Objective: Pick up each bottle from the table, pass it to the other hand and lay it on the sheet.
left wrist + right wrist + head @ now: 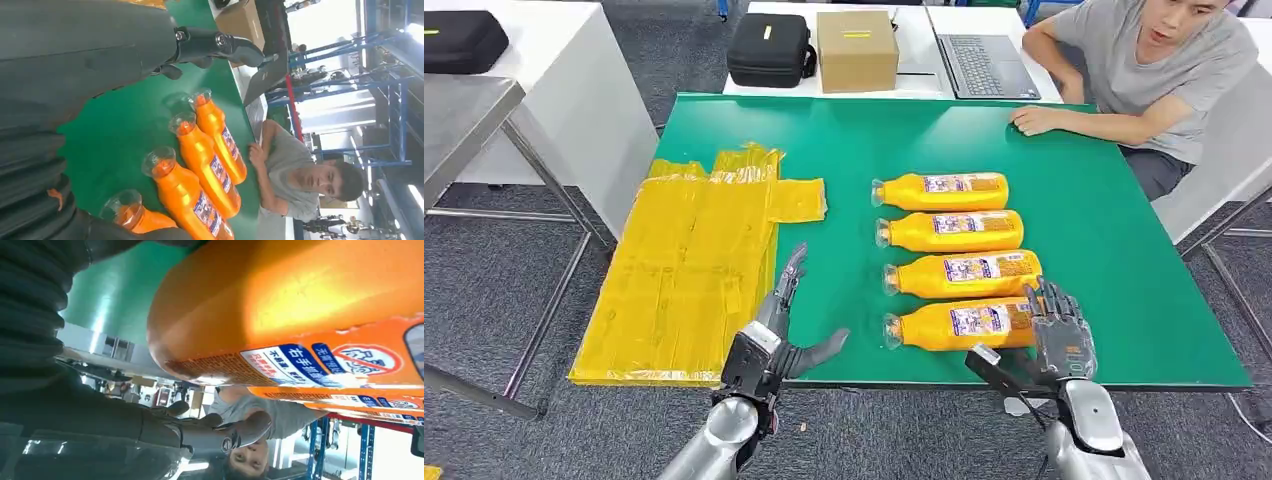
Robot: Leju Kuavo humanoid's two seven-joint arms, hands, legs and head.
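Bottles, four orange ones, lie on their sides in a column on the green table [1124,300], caps toward the yellow sheet [694,270], which drapes over the table's left edge. The nearest bottle [959,325] lies by the front edge, and the right hand [1059,330] is at its base end with dark fingers [1046,300] raised around it; in the right wrist view that bottle's orange body [300,305] looms just off the palm, the thumb [235,432] standing clear, so I judge no grip is made yet, though whether the fingers touch the plastic I cannot tell. The left hand [784,335] waits with fingers spread near the front edge, between sheet and bottles, holding nothing.

Risks, as I judge them: a grasp taken so far toward the base leaves the long neck overhanging, so the bottle may tip or swing on lifting. Closing fingers could also knock the second bottle [964,273], which lies just beside it, and roll it. A person's hand [1036,120] rests on the far edge
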